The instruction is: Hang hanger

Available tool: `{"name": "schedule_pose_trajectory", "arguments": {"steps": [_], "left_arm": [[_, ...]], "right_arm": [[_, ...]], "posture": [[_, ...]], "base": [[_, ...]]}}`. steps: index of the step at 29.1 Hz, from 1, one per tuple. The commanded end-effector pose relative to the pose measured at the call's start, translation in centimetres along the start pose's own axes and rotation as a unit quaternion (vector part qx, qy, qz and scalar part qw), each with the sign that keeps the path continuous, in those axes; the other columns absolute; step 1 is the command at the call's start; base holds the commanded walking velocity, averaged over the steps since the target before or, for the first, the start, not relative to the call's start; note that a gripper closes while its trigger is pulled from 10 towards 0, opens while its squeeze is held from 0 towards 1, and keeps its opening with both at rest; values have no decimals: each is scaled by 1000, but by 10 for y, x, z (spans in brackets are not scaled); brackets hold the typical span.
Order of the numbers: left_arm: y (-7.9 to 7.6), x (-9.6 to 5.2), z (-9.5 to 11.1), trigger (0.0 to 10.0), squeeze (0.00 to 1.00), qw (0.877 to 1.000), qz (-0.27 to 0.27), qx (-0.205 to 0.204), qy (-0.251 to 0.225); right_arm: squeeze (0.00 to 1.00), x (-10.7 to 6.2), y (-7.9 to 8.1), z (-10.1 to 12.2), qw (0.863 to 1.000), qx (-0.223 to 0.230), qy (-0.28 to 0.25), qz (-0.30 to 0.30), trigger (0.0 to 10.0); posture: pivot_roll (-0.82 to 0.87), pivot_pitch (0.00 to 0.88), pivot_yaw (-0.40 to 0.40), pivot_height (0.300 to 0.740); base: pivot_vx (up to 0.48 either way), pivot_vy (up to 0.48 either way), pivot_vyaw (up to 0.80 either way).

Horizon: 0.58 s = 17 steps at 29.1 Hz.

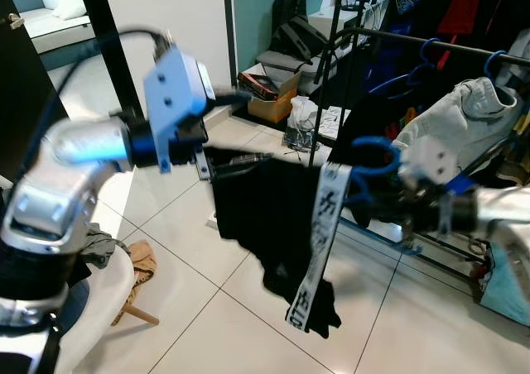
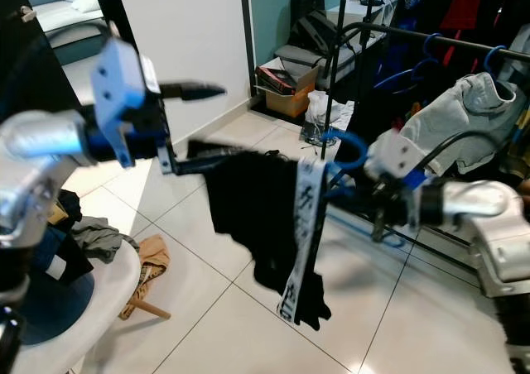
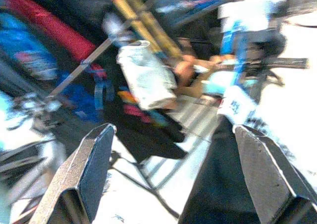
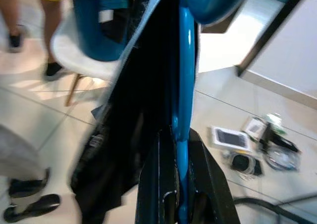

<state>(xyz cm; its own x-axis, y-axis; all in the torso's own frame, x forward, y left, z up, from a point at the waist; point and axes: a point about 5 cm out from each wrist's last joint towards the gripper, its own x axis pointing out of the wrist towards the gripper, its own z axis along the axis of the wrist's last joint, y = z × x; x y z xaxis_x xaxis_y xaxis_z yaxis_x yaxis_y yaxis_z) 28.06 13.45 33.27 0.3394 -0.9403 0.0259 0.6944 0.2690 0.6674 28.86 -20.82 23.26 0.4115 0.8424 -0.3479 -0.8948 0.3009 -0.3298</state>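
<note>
The right claw (image 2: 374, 194) grips the blue hanger (image 4: 185, 85) with its black garment (image 1: 265, 225) in mid-air, short of the rail (image 1: 447, 45) — not yet hung — while the left claw (image 1: 222, 130), fingers wide, steadies the garment's far edge.

Motion blur softened much of the scene. The right gripper (image 1: 396, 194) was smeared, so its fingers could hardly be told from the blue hanger (image 2: 344, 155) they met. The print on the white band (image 1: 319, 225) across the black garment (image 1: 265, 225) was too blurred to read. In the left wrist view the clothes rack (image 3: 99, 50) and the things behind it ran into streaks of colour that could not be named. The white chair (image 1: 99, 308) at near left was cut off by the picture's edge. In the right wrist view a person's legs (image 4: 29, 30) were cut off above the shins.
</note>
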Motion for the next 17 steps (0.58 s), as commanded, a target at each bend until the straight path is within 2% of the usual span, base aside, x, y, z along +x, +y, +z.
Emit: {"name": "schedule_pose_trajectory", "arguments": {"steps": [1, 4, 5, 7, 8, 9, 12, 17], "left_arm": [[-2, -3, -2, 10000, 0, 1000, -17, -5, 15], [-11, 6, -2, 10000, 0, 996, -85, -3, 20], [-11, 6, -2, 10000, 0, 996, -85, -3, 20], [-22, 9, -7, 10000, 0, 989, -146, -11, 33], [-22, 9, -7, 10000, 0, 989, -146, -11, 33], [-26, 11, -11, 10000, 0, 985, -168, -18, 44], [-29, 12, -15, 10000, 0, 982, -180, -23, 54], [-29, 19, -26, 10000, 0, 982, -170, -31, 72]], "right_arm": [[0, 2, 2, 5, 1000, -18, -4, 9, 10000], [0, 19, 8, 7, 999, -27, -12, 42, 10000], [0, 19, 8, 7, 999, -27, -12, 42, 10000], [0, 28, 11, 10, 998, -32, -20, 57, 10000], [0, 28, 11, 10, 998, -32, -20, 57, 10000], [0, 31, 11, 11, 997, -35, -22, 62, 10000], [0, 32, 12, 11, 997, -38, -22, 65, 10000], [0, 42, 22, 11, 995, -49, -19, 87, 10000]], "posture": [[-32, 0, 55, 740], [-28, 0, 61, 740], [-28, 0, 61, 740], [-31, 0, 67, 740], [-31, 0, 67, 740], [-32, 0, 75, 740], [-32, 0, 75, 740], [-43, 0, 85, 740]], "base": [[0, 0, 0], [0, 0, 0], [0, 0, 0], [0, 0, 0], [0, 0, 0], [0, 0, 0], [0, 0, 0], [0, 0, 0]]}}
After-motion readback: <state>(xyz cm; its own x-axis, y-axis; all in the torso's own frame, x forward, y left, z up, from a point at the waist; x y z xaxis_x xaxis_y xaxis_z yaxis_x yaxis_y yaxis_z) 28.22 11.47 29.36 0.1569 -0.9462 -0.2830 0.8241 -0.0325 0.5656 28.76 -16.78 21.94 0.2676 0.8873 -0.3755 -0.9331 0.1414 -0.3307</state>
